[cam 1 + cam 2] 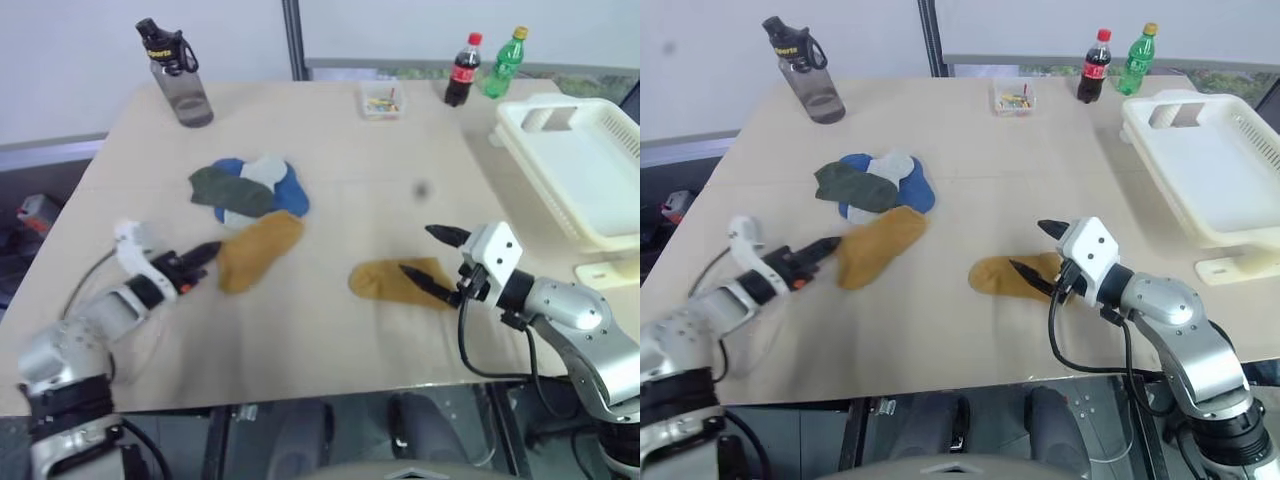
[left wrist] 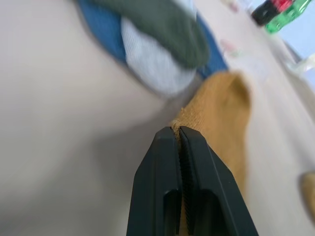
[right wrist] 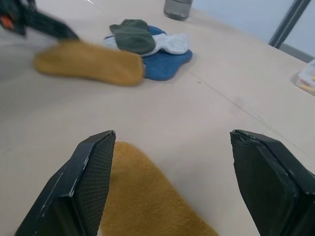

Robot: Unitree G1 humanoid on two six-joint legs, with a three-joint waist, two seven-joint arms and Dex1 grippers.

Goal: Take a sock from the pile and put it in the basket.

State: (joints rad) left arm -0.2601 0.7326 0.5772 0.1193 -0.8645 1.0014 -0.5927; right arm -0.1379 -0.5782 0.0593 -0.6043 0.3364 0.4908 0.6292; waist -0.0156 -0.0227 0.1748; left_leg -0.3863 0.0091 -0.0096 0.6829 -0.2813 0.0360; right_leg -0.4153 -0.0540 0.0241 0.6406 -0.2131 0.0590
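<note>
The pile (image 1: 248, 188) of blue, dark green and pale grey socks lies at the table's middle left. A mustard sock (image 1: 258, 250) stretches out from the pile's near side. My left gripper (image 1: 210, 250) is shut on that sock's left edge, its closed tips (image 2: 179, 129) meeting the fuzzy rim of the sock (image 2: 226, 113). A second mustard sock (image 1: 395, 282) lies flat further right. My right gripper (image 1: 420, 250) hovers open over its right end, and that sock (image 3: 147, 201) shows between the spread fingers (image 3: 93, 172). The cream-white basket (image 1: 530, 165) stands at the table's right edge.
A dark water bottle (image 1: 175, 70) stands at the back left. A small clear box (image 1: 381, 100), a cola bottle (image 1: 461, 70) and a green bottle (image 1: 505, 62) line the far edge. The basket overhangs the table's right side.
</note>
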